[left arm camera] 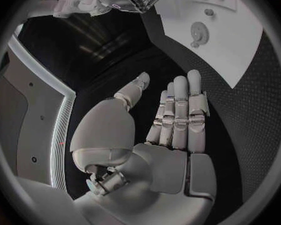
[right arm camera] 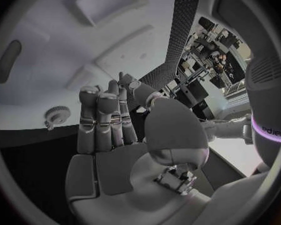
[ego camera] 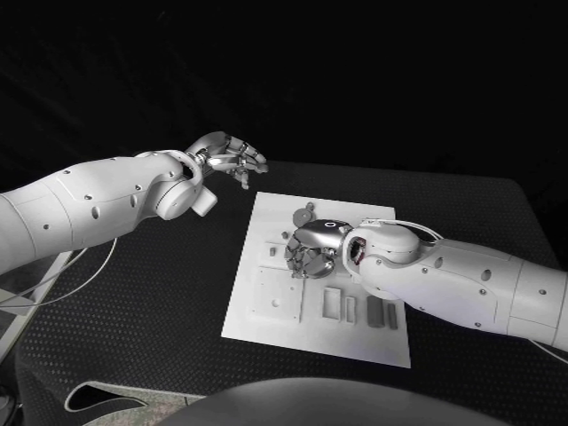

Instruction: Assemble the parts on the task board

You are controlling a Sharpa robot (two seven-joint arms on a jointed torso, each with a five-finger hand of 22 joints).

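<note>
The left hand is empty, fingers of both hands bent: right hand (ego camera: 313,248) hovers over the board (ego camera: 269,315), left hand (ego camera: 226,156) off it. The gear (right arm camera: 53,115) lies at the far edge; approach it from above, pinching lightly.
</note>
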